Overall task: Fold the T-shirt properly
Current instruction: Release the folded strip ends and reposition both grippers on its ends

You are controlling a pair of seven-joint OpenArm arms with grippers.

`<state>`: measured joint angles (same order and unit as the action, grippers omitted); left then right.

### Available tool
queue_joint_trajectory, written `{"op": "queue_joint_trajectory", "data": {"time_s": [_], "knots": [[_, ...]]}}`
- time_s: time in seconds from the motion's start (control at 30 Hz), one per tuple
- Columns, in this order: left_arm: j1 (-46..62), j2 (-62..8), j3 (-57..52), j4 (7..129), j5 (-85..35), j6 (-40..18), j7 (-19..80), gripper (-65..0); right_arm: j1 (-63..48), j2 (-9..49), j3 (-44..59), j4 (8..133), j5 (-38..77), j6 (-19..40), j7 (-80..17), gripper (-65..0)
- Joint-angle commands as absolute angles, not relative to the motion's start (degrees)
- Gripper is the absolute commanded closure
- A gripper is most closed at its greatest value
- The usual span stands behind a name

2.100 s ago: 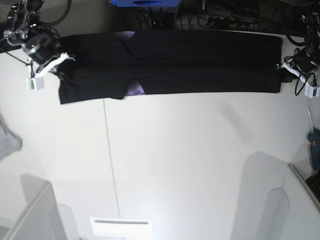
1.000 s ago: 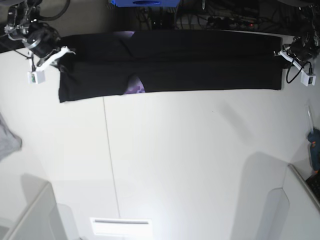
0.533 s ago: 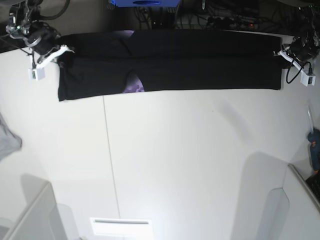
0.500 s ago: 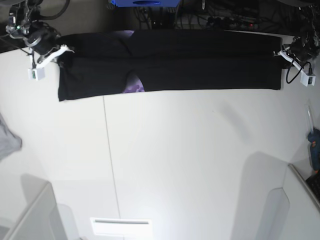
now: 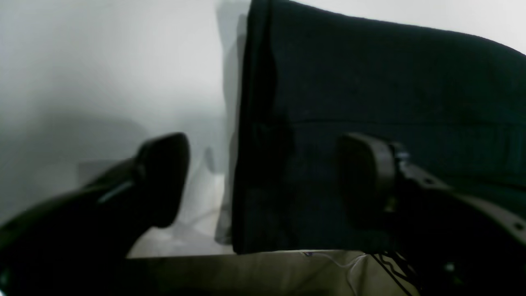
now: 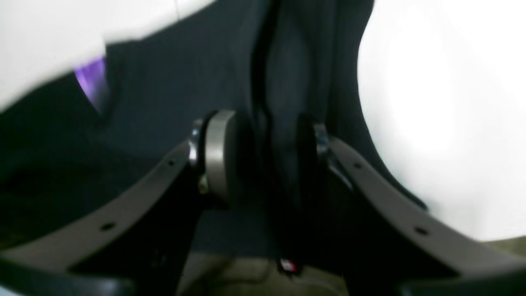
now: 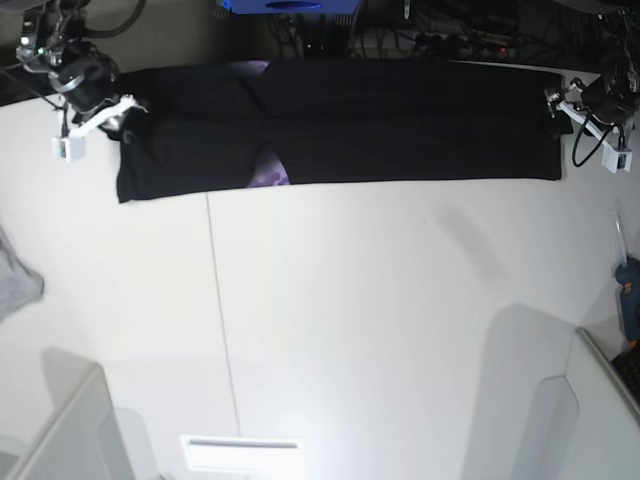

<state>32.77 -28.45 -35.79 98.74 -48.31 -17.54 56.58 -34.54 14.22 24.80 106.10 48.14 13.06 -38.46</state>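
Note:
The black T-shirt [image 7: 380,120] lies as a long folded strip across the far side of the white table [image 7: 350,320]. A bit of purple print [image 7: 270,175] shows at a fold. My right gripper [image 7: 125,112] is at the strip's left end. In the right wrist view it [image 6: 265,156] is partly open around a bunched fold of the T-shirt [image 6: 164,102]. My left gripper [image 7: 556,103] is at the strip's right end. In the left wrist view it [image 5: 263,176] is open, and the T-shirt's [image 5: 390,74] side edge lies between its jaws.
A small grey cloth [image 7: 18,280] lies at the table's left edge. Cables [image 7: 450,40] and a blue box [image 7: 285,5] sit behind the table. A blue tool [image 7: 628,300] is at the right edge. Pale box-like shapes stand at the near left [image 7: 60,430] and near right [image 7: 600,420].
Both grippers have moved a little toward the far edge of the table at the shirt's ends. The shirt's left end has shifted slightly with the right gripper.

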Motion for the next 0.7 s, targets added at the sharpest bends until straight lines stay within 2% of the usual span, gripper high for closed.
{"op": "queue_joint_trajectory", "data": {"time_s": [0.0,0.13,0.2,0.23,0.3,0.33,0.37,0.53,0.67], "knots": [[33.63,-29.58,-38.73,100.62,-48.84,-17.63,55.69,-56.6,-35.38,14.11,26.95,107.12,48.66,13.32,-35.82,-23.4],[34.51,-26.15,-46.46,106.07,-48.92,-17.63,55.69,-56.1,-36.09,11.47,30.73,108.26,48.66,13.49,-30.99,-23.6],[34.95,-24.48,-48.84,108.53,-49.01,-17.63,55.78,-52.7,-36.18,11.56,30.73,109.76,48.66,14.99,-30.55,-23.0],[35.03,-24.22,-48.66,108.97,-49.01,-17.63,55.78,-46.9,-36.00,11.56,30.55,110.64,48.66,16.84,-30.55,-22.5],[34.51,-24.13,-46.37,108.70,-48.84,-17.63,55.78,-25.3,-35.47,11.38,28.79,111.52,48.66,23.08,-31.08,-16.4],[33.98,-24.04,-44.79,108.44,-48.75,-17.63,55.78,-11.2,-34.77,11.56,27.47,111.52,48.66,25.89,-31.34,-9.8],[33.54,-24.04,-43.38,107.74,-48.75,-17.54,55.78,0.0,-33.89,11.65,26.33,111.16,48.66,27.47,-31.60,-0.8],[31.25,-23.96,-39.08,100.88,-48.57,-17.36,55.60,0.0,-29.14,11.30,24.13,106.51,48.57,25.45,-39.60,0.0],[29.58,-23.96,-37.67,94.64,-48.48,-17.27,55.43,0.0,-26.24,11.21,24.13,100.70,44.70,25.45,-39.16,0.0]]}}
